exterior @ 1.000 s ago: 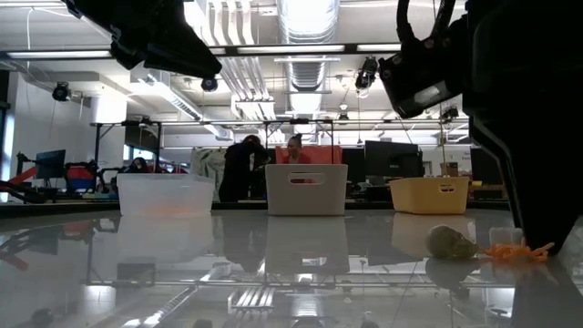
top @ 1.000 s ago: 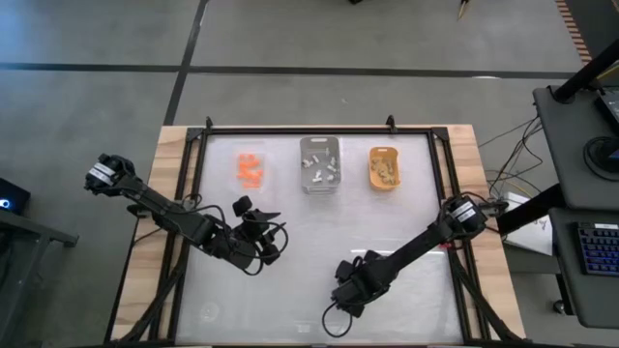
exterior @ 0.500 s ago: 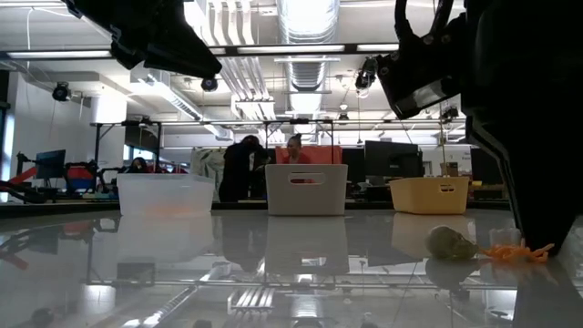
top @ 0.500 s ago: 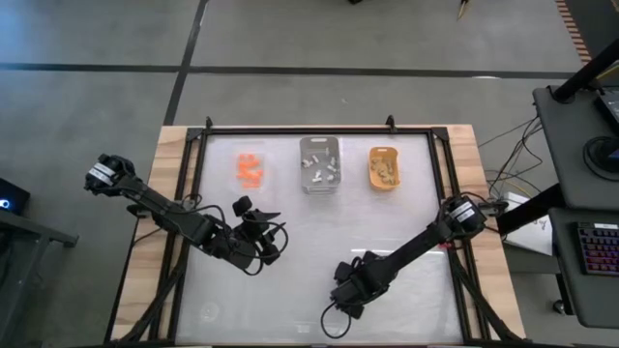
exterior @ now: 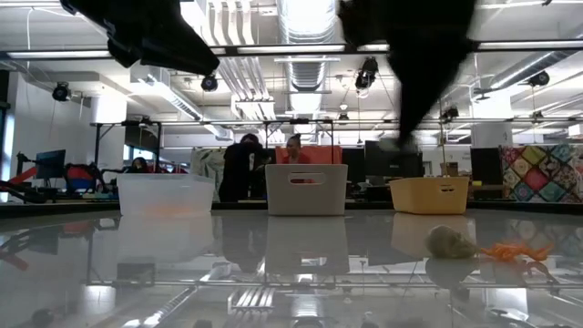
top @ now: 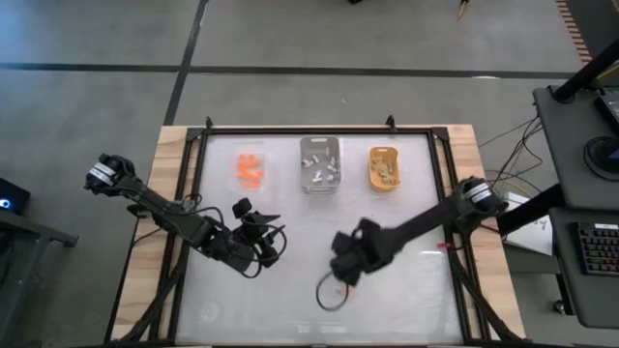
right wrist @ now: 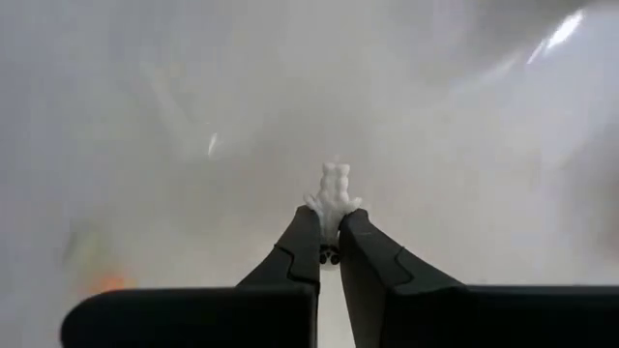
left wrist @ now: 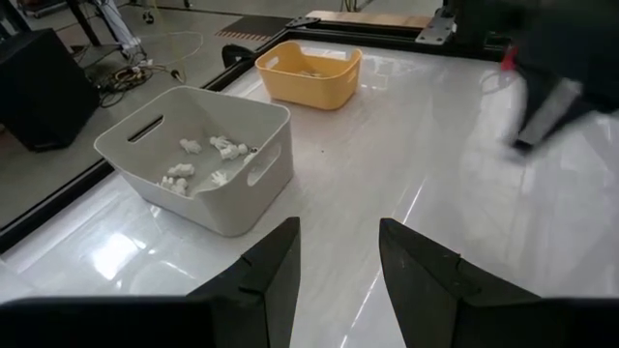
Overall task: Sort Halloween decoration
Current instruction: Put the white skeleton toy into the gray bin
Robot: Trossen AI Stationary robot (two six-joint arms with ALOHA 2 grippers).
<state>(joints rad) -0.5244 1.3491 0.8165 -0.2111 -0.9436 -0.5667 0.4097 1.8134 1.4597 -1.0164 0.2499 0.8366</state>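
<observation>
Right claw point(right wrist: 330, 242) lifted, gripping white trinket point(right wrist: 334, 193)

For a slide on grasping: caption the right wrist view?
Right gripper fingers pinch a small white trinket above the blurred table.

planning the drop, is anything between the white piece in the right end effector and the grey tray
Nothing visible. The right end effector is shut on the white trinket, and the tabletop from there to the grey tray looks bare. The left end effector hangs off to the side.

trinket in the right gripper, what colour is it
White trinket, pinched in the right gripper; right wrist view shows it best.
</observation>
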